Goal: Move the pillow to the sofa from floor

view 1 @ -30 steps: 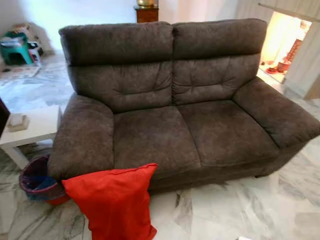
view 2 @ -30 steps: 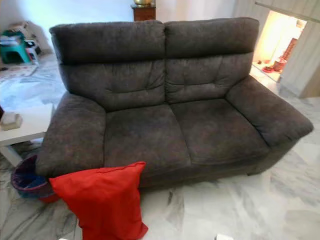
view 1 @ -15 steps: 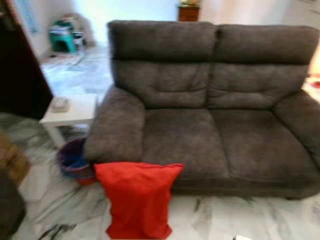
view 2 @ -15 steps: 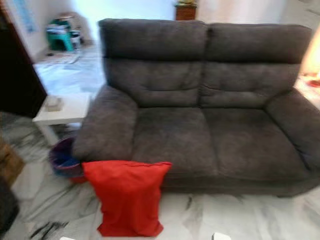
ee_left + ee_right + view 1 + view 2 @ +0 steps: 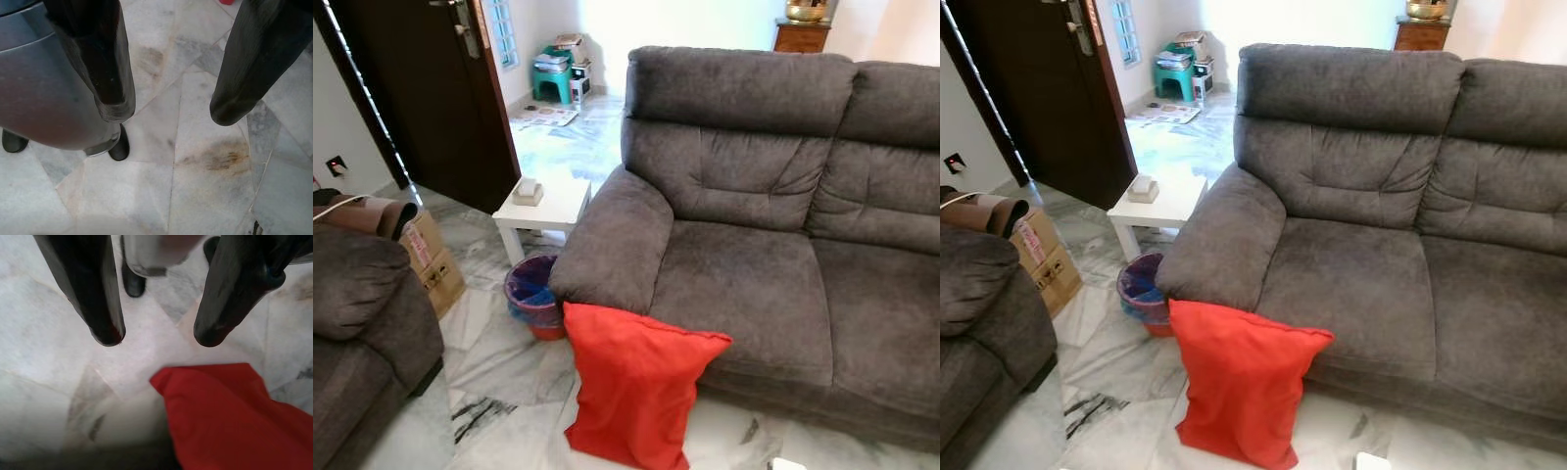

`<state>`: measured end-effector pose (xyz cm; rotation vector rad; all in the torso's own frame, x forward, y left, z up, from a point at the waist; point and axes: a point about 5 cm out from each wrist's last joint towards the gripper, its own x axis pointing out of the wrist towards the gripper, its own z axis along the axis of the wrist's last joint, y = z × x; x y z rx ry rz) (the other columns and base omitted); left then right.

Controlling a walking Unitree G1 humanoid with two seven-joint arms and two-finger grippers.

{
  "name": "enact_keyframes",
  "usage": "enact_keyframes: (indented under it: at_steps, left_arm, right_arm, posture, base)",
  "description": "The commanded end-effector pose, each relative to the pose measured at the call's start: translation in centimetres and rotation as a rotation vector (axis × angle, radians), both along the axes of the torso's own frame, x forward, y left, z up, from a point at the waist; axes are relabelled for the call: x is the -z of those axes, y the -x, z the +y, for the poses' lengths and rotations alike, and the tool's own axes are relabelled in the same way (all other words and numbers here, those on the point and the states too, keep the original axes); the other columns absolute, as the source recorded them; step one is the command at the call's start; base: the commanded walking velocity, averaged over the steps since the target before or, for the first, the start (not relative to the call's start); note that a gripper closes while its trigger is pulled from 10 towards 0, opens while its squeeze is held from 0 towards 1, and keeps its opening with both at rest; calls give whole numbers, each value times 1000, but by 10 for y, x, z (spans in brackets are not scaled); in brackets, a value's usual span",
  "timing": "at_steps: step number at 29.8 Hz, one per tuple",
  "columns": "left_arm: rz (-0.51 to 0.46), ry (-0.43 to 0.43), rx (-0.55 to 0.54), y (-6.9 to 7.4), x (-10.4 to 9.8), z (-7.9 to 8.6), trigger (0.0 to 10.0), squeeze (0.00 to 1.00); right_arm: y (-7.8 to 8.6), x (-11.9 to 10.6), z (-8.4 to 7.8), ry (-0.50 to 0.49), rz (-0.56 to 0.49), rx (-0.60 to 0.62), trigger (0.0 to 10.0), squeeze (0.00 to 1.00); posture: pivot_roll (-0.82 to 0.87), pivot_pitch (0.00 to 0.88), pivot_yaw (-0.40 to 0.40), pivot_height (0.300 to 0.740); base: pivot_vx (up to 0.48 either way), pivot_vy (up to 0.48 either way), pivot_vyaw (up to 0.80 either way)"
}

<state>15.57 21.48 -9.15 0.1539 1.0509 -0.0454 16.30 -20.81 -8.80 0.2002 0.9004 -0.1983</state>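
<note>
Not yet started: red fabric pillow (image 5: 636,387) on marble floor (image 5: 499,392), leaning against front edge of grey plush sofa (image 5: 754,284), both left gripper (image 5: 171,110) and right gripper (image 5: 156,335) spread apart, holding nothing.

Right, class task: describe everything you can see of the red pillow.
The pillow is plain bright red, roughly rectangular, soft and slightly creased, of smooth fabric with a seam along its top edge. It stands upright on the marble floor, leaning back against the front of the grey sofa just below the armrest. Its upper right corner points out along the seat edge. A corner of it also shows on the floor beyond the right gripper, apart from it.
</note>
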Motion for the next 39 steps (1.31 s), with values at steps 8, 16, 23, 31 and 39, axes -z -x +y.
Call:
enact_keyframes:
  at_steps: [8,16,23,31,39]
  left_arm:
    - [-1,-13,4,1,-1,6,10000,0]
    - [-9,-9,-1,-2,-2,4,10000,0]
    - [-11,-7,-6,-2,-2,5,10000,0]
    - [-15,-4,-10,-2,-2,5,10000,0]
    - [-17,-1,-14,-3,-2,3,10000,0]
  right_arm:
    - [-4,-2,0,-6,-17,24,10000,0]
    - [-6,-3,0,0,-27,34,10000,0]
    - [-6,-3,1,2,-27,22,10000,0]
    - [-7,-3,1,0,-32,25,10000,0]
    - [-8,-3,3,-6,-32,4,10000,0]
  posture:
    - [-48,0,42,740]
    - [-43,0,40,740]
    - [-41,2,39,740]
    - [-41,5,39,740]
    - [-38,14,38,740]
  base:
    - [0,0,0]
    - [105,0,0]
    - [301,0,0]
    - [330,0,0]
    - [339,0,0]
